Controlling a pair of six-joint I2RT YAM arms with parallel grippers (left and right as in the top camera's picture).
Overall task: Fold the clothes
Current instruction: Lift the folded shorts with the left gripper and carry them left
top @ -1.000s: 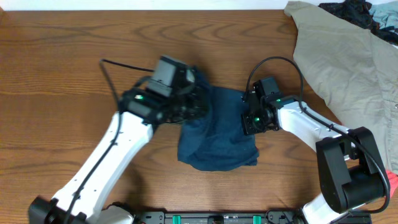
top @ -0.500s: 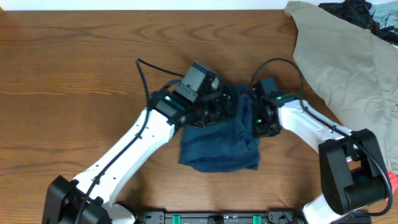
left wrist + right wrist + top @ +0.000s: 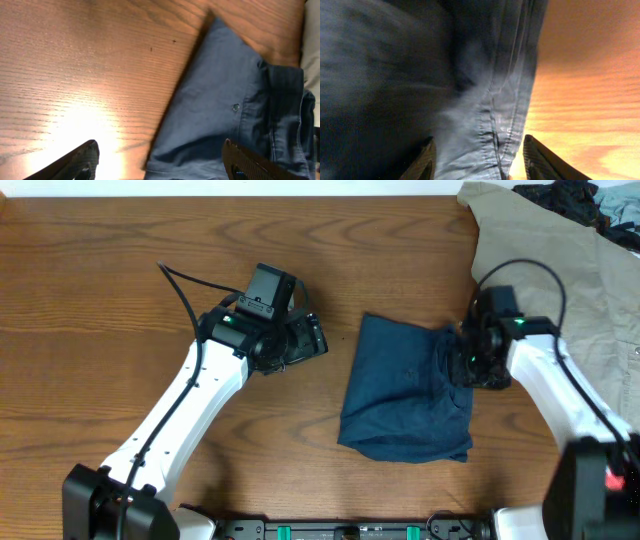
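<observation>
The dark navy shorts [image 3: 400, 395] lie folded into a compact stack on the wooden table, right of centre. My left gripper [image 3: 312, 343] hovers open a short way to their left, touching nothing. In the left wrist view its fingers [image 3: 82, 161] stand wide apart, with the shorts [image 3: 225, 110] ahead. My right gripper [image 3: 468, 362] sits over the shorts' right edge, open. In the right wrist view the seamed hem of the shorts [image 3: 490, 115] lies loose between its fingers [image 3: 540, 160], and bare wood shows to the right.
A large khaki garment [image 3: 560, 270] covers the table's back right corner, with a dark cloth pile [image 3: 570, 195] on top. A bit of red cloth [image 3: 632, 470] shows at the right edge. The left arm's black cable [image 3: 185, 280] loops over the wood.
Both grippers went from shut to open and let go of the shorts. The shorts now lie further right. The left arm drew back to the left and the right arm shifted right.
</observation>
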